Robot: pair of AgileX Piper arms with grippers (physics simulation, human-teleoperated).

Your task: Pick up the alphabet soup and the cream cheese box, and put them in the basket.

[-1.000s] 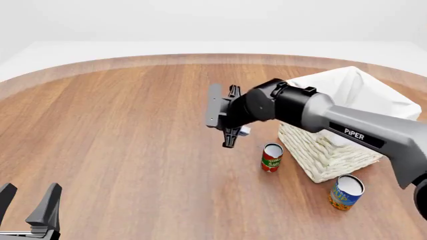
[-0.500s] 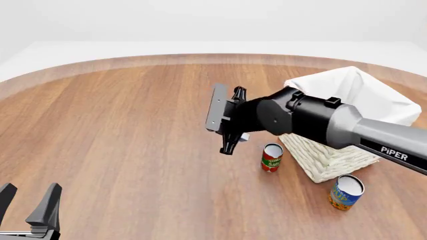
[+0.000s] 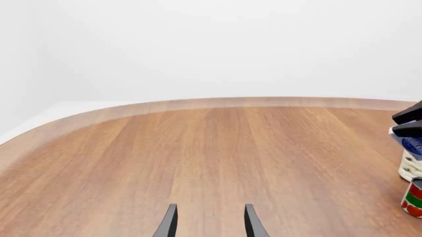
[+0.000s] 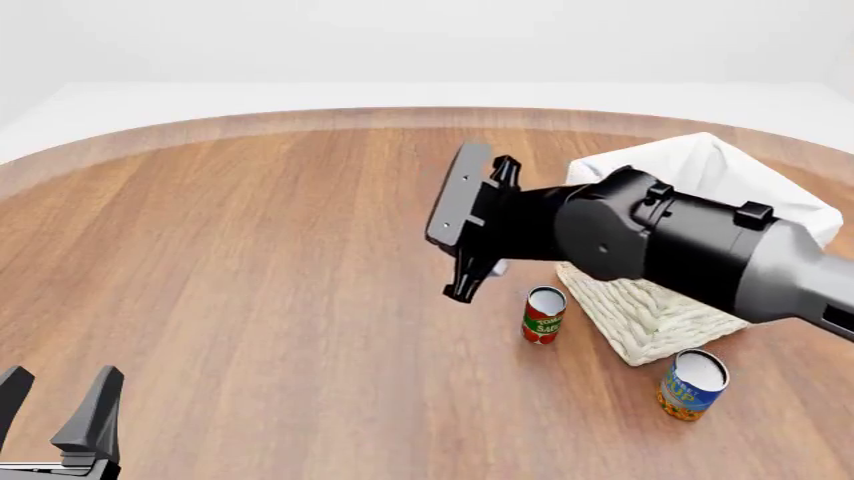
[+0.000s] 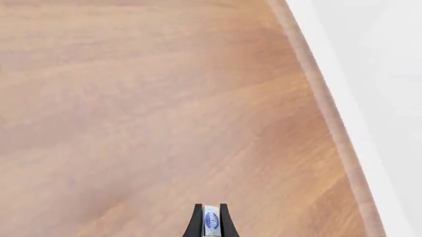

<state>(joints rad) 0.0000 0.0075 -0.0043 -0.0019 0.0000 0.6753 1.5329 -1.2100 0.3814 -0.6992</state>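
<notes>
Right gripper (image 5: 209,222): clamping the cream cheese box (image 5: 211,220) in the air beside the basket (image 4: 654,310) (transport step). Next, likely: carrying over its rim. Left gripper (image 3: 207,222): idling, spread apart.

Slim red-and-green can (image 4: 543,315) upright on straight-edged wooden table (image 4: 240,260), pale floor (image 4: 120,100) beyond its far edge

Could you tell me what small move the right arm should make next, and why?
Probably carry on toward the basket. The right gripper is shut on the cream cheese box, held above the table just left of the basket's near corner, not yet over its cloth-lined opening. The soup waits on the table.
</notes>
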